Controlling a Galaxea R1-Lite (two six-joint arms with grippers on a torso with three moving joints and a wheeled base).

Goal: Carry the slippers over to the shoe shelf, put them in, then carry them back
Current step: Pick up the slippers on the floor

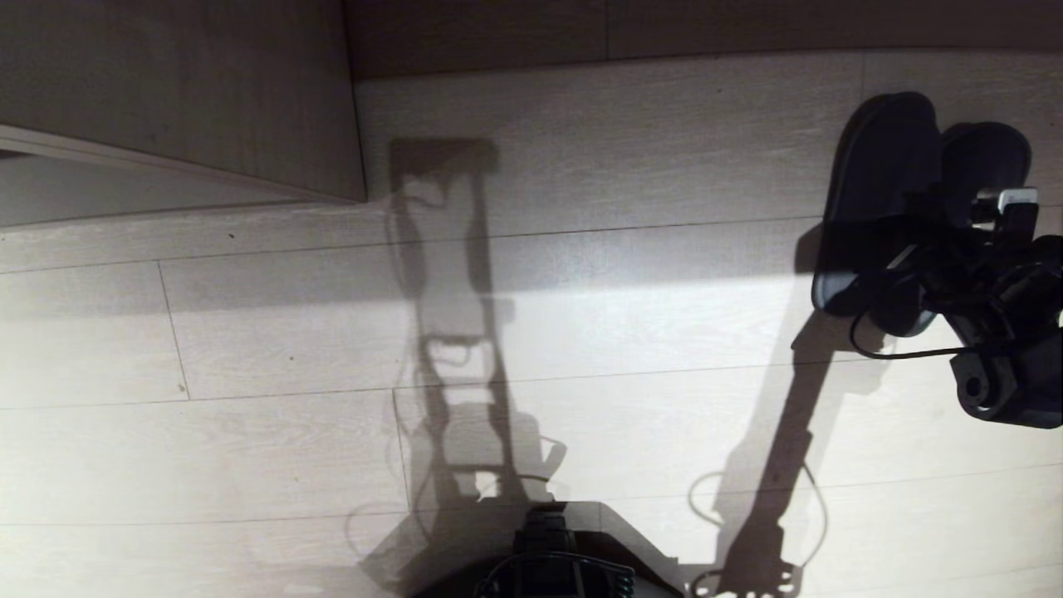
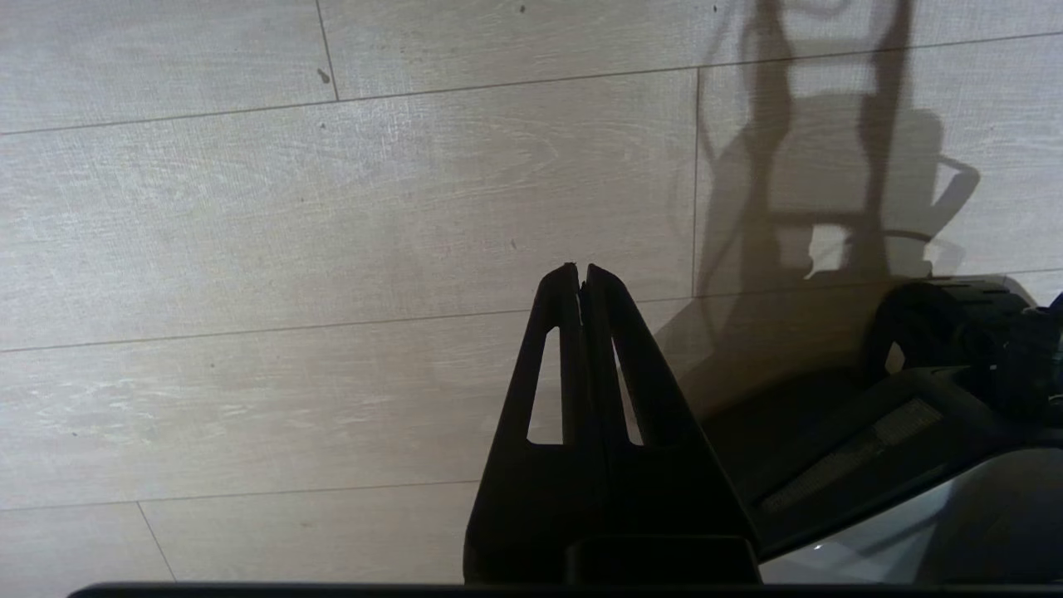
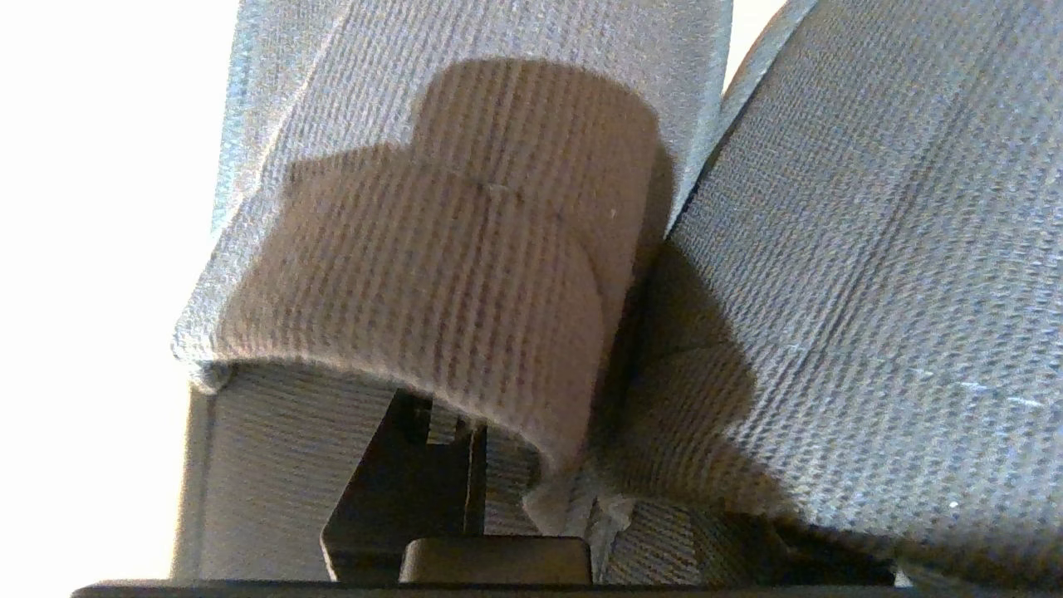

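Where the sunlit plank floor (image 1: 581,332) meets the far right of the head view, the slippers (image 1: 893,158) lie side by side on the boards, touching along their inner edges, with the black right arm reaching over their near ends. Its right tool (image 1: 938,249) is down among the pair; the right wrist view shows one dark finger (image 3: 415,490) tucked under the ribbed fabric strap of one slipper (image 3: 465,274), the second slipper (image 3: 872,274) pressed against it (the fingers are still closing and not yet clamped on the fabric). A corner of a grey-beige wood-laminate unit (image 1: 208,100) fills the upper left of the head view, well apart from the slippers. In the left wrist view the left tool (image 2: 580,274) hangs above bare floor beside the robot's dark base (image 2: 913,432), its two fingers pressed together and holding nothing. Long shadows of the arms and torso fall across the planks.
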